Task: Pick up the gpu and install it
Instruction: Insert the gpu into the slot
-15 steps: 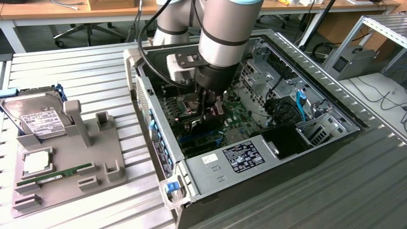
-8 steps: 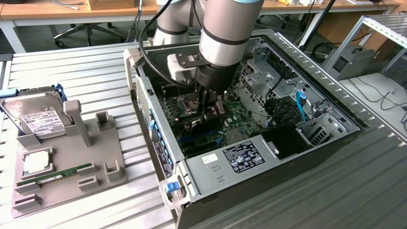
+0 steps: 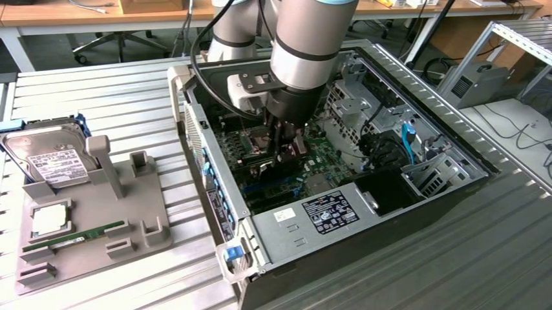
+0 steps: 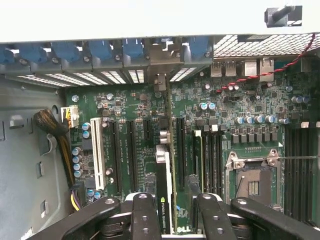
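The gpu (image 4: 169, 165) shows edge-on as a thin card with a dark labelled face, standing upright over the black expansion slots of the green motherboard (image 4: 125, 105). Its silver end bracket (image 4: 159, 82) reaches toward the case's rear slot openings. My gripper (image 4: 172, 220) is part open around the card, one black finger (image 4: 145, 215) on each side of it. In the exterior view the gripper (image 3: 289, 143) is down inside the open computer case (image 3: 285, 226), with the gpu (image 3: 298, 147) between its fingers just above the board.
A white slot (image 4: 98, 152) and a cable bundle (image 4: 55, 130) lie to one side of the card, the CPU socket (image 4: 252, 182) to the other. Outside the case, a grey fixture (image 3: 129, 213) holds a hard drive (image 3: 52, 161), a processor (image 3: 50, 219) and a RAM stick (image 3: 74, 237).
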{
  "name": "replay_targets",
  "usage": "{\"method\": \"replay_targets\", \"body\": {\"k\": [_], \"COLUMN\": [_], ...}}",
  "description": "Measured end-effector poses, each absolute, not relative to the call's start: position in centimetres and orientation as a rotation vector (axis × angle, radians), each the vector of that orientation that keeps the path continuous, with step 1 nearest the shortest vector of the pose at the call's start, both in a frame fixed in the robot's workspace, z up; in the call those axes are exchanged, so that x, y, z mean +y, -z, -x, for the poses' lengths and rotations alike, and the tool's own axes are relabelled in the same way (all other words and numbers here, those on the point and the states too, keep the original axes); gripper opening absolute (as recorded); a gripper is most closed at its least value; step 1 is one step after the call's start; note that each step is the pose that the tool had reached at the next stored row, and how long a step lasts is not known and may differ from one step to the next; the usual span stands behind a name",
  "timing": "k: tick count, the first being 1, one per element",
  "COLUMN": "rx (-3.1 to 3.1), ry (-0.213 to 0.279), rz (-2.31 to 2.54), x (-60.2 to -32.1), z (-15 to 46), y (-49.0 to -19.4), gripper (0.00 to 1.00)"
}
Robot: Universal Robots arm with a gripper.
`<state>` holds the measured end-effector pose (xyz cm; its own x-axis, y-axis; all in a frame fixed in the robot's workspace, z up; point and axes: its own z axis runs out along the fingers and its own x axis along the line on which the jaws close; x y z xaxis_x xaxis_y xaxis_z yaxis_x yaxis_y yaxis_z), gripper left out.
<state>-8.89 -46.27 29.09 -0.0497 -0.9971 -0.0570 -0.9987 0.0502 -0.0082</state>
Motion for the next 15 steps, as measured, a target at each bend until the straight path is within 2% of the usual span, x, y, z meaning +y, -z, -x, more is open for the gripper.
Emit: {"method": "replay_targets", "body": {"k": [15], "rx": [2.215], "ry": [-0.053], "rz": [2.161], "x": [-46.27], "z": [8.88], "y": [-29.09], "gripper": [0.36]}}
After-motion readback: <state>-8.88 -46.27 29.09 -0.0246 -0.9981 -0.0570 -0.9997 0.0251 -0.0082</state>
